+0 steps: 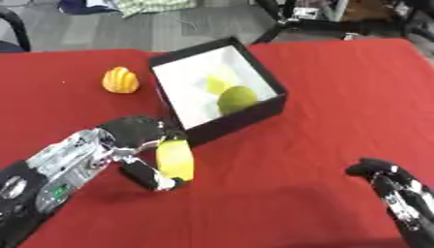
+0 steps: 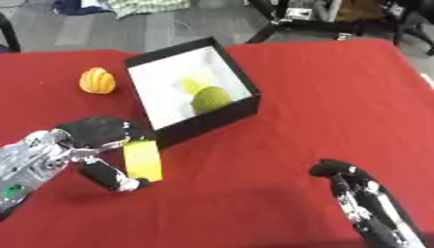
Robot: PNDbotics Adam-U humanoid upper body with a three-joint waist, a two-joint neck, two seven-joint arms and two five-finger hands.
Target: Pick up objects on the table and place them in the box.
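The left hand (image 1: 140, 140) grips a yellow block (image 1: 175, 160) just beside the black box (image 1: 254, 116) on the red table (image 1: 322, 97). The right hand (image 1: 386, 179) rests near the lower right corner, its fingers relaxed.

left hand (image 2: 101, 140) grips yellow block (image 2: 142, 161) beside box (image 2: 203, 121) | orange croissant (image 2: 98, 81) on table (image 2: 322, 97) | right hand (image 2: 356, 189) idle

Open red cloth lies right of the box (image 1: 254, 109); left of it sits an orange croissant (image 1: 120, 80), with two fruits inside.
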